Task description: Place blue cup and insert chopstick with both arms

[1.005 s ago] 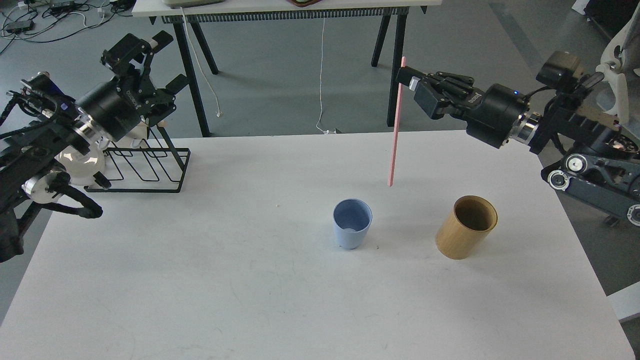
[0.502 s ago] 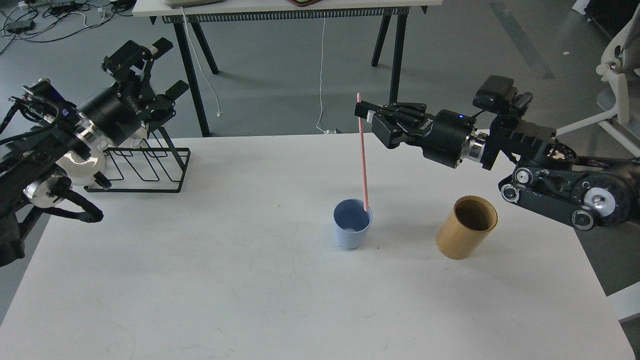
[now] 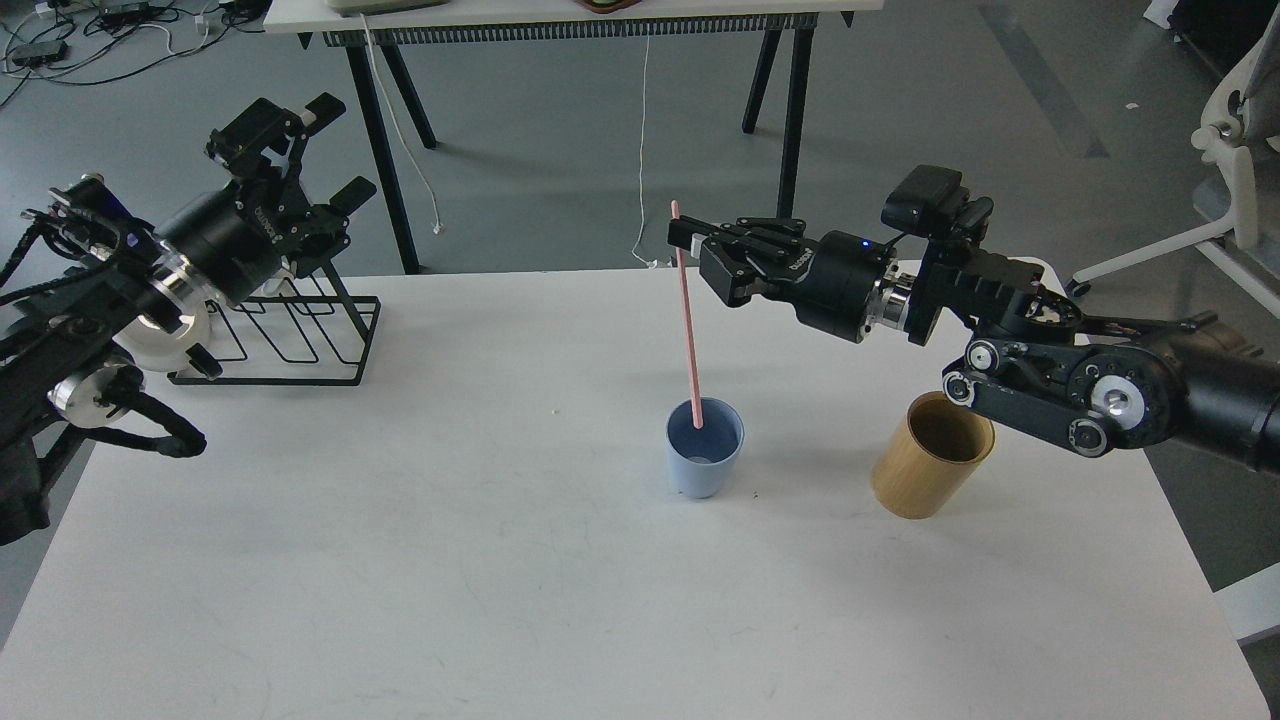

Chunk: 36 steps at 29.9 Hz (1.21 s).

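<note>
The pale-blue cup (image 3: 704, 460) stands upright on the white table (image 3: 500, 560), right of centre. My right gripper (image 3: 686, 242) is shut on the upper part of the pink-red chopstick (image 3: 688, 330), holding it nearly upright above the cup. The stick's lower tip sits at the cup's mouth, just inside the far rim. My left gripper (image 3: 310, 150) is open and empty, raised at the far left above the wire rack.
A tan wooden cylinder holder (image 3: 932, 455) stands right of the cup, under my right forearm. A black wire rack (image 3: 290, 335) sits at the table's back left. A second table's legs (image 3: 790, 130) stand behind.
My right gripper has carried the chopstick left and down, from beyond the cup to over its mouth; the tip now reaches inside the rim. The left arm has barely moved.
</note>
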Available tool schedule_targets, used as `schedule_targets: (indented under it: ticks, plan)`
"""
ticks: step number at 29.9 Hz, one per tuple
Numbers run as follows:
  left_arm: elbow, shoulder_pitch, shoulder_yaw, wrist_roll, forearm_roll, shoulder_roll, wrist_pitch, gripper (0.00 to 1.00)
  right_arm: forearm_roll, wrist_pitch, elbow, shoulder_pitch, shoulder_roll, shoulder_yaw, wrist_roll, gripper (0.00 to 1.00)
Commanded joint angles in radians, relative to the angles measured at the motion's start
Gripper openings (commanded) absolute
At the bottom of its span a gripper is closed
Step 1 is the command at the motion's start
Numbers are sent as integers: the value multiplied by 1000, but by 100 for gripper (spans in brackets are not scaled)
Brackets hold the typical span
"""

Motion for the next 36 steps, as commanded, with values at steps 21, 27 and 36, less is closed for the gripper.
schedule_targets:
  ticks: [21, 27, 36]
  plan:
    - [1, 2, -1, 0, -1, -5, 0, 99, 8, -34, -18, 2, 37, -57, 0, 33]
    - [1, 2, -1, 0, -1, -5, 0, 99, 15, -47, 2, 2, 26, -51, 0, 58]
    - [-3, 1, -3, 0, -1, -26, 0, 99, 159, -126, 17, -70, -90, 112, 0, 95]
